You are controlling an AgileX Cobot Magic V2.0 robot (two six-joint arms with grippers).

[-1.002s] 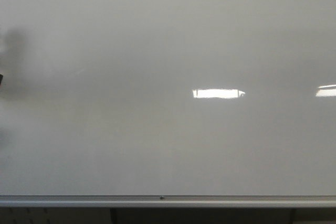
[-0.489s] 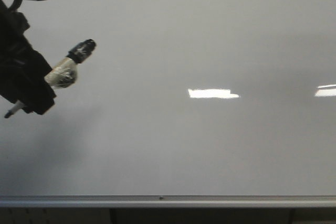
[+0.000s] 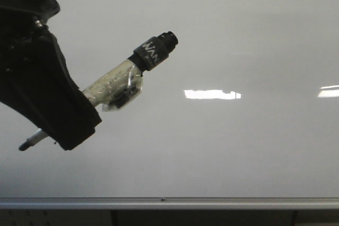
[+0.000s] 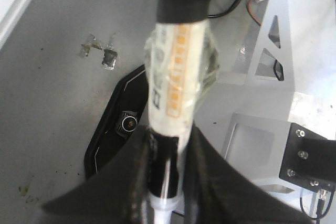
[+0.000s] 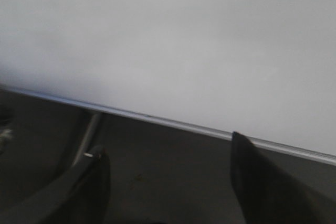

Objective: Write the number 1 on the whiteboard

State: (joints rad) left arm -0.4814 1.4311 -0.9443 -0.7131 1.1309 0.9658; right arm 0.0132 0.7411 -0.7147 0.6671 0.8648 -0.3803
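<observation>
Front view: the left gripper [image 3: 63, 125] held a marker [image 3: 114, 88] tilted in front of the whiteboard [image 3: 238, 35], whose face bore no stroke; a silver rail [image 3: 212, 202] ran along its lower edge. Left wrist view: the fingers [image 4: 136, 182] clamped the marker's barrel. Right wrist view: the right gripper [image 5: 168, 182] stood with fingers wide apart, empty, below the whiteboard's rail.

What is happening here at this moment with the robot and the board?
The left gripper is shut on a marker and holds it in front of the whiteboard, on the left side of the front view. The marker is tilted, its black cap end pointing up and to the right. No stroke shows on the board, only bright light reflections, so the number 1 is not yet written. The right gripper is open and empty, near the board's lower rail.
</observation>
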